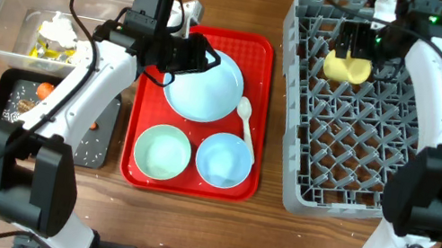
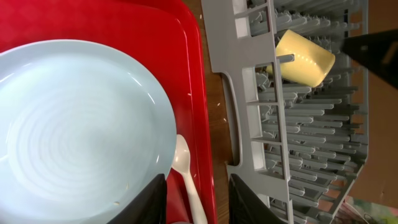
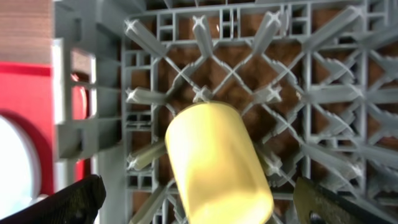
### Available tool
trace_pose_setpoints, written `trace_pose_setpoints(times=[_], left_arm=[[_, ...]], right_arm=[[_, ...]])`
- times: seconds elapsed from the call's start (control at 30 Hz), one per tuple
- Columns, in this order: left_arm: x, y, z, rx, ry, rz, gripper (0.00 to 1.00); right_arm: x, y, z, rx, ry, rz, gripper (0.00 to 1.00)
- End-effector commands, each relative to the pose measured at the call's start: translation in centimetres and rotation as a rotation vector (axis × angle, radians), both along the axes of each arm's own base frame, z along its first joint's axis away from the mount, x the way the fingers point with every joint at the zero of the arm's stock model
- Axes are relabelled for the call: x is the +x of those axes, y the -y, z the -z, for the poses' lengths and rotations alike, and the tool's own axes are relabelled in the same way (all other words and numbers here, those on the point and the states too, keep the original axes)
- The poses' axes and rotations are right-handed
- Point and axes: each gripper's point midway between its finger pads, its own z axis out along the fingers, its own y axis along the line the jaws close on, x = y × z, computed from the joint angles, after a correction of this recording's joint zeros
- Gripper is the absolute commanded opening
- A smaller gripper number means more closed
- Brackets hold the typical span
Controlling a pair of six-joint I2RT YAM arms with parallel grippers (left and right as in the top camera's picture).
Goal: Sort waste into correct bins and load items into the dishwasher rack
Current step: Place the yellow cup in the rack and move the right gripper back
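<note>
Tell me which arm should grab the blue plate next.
Left. The left gripper hangs open at the edge of the light-blue plate over the red tray; the right gripper is across in the rack, open above the yellow cup.

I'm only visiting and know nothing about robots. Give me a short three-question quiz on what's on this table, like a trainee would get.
1. True or false: the yellow cup lies inside the grey rack.
2. Which lies on the red tray next to the plate? A) white spoon B) carrot C) tissue
3. How many bowls sit on the red tray?
Key: 1 true. 2 A. 3 two: the pale-green bowl and the light-blue bowl.
</note>
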Motion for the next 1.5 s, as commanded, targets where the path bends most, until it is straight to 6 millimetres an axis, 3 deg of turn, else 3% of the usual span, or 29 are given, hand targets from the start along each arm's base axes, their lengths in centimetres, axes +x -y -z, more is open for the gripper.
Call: trace_pose_setpoints(times=[0.0, 0.03, 0.07, 0.1, 0.13, 0.17, 0.2, 0.4, 0.77, 0.9, 1.0, 1.13, 1.23, 1.47], left_arm=[[-0.1, 0.0, 0.4, 0.009, -0.008, 0.007, 0.30], [-0.2, 0.0, 0.5, 0.013, -0.012, 0.006, 0.28], [-0.3, -0.1, 0.6, 0.017, -0.018, 0.004, 0.23], [-0.3, -0.1, 0.7, 0.020, -0.022, 0.003, 0.18], [-0.4, -0.2, 0.8, 0.023, -0.027, 0.001, 0.16], [-0.5, -0.3, 0.9, 0.027, -0.031, 0.000, 0.15], [-0.6, -0.3, 0.9, 0.027, -0.035, 0.000, 0.15], [-0.7, -0.3, 1.0, 0.030, -0.045, 0.000, 0.15], [-0.7, -0.4, 1.1, 0.037, -0.044, -0.004, 0.16], [-0.6, -0.5, 1.1, 0.043, -0.043, -0.008, 0.16], [-0.8, -0.6, 1.2, 0.045, -0.050, -0.008, 0.16], [-0.8, -0.6, 1.2, 0.045, -0.050, -0.008, 0.15], [-0.9, -0.6, 1.3, 0.046, -0.054, -0.008, 0.16], [-0.9, -0.6, 1.3, 0.047, -0.058, -0.008, 0.16]], right_arm=[[-2.0, 0.8, -4.1, -0.008, 0.002, 0.097, 0.91], [-2.8, 0.8, -3.7, -0.004, -0.038, 0.098, 0.82], [-3.7, 0.7, -3.1, -0.002, -0.078, 0.100, 0.50], [-4.3, 0.7, -2.6, 0.001, -0.112, 0.112, 0.28], [-4.8, 0.7, -2.0, 0.005, -0.136, 0.126, 0.14], [-5.0, 0.7, -1.6, 0.008, -0.150, 0.135, 0.06], [-5.2, 0.7, -1.0, 0.010, -0.160, 0.143, 0.05], [-4.5, 0.7, 2.2, 0.012, -0.139, 0.143, 0.04], [-2.5, 0.1, 4.6, 0.042, -0.039, 0.129, 0.13], [-1.3, 0.0, 4.4, 0.052, 0.016, 0.121, 0.14], [-1.2, -1.5, 4.0, 0.122, 0.026, 0.068, 0.16], [-0.9, -3.8, 3.1, 0.208, 0.068, -0.076, 0.34], [-0.2, -3.8, 2.7, 0.195, 0.108, -0.104, 0.58], [1.8, -3.7, 0.8, 0.179, 0.214, -0.130, 0.78]])
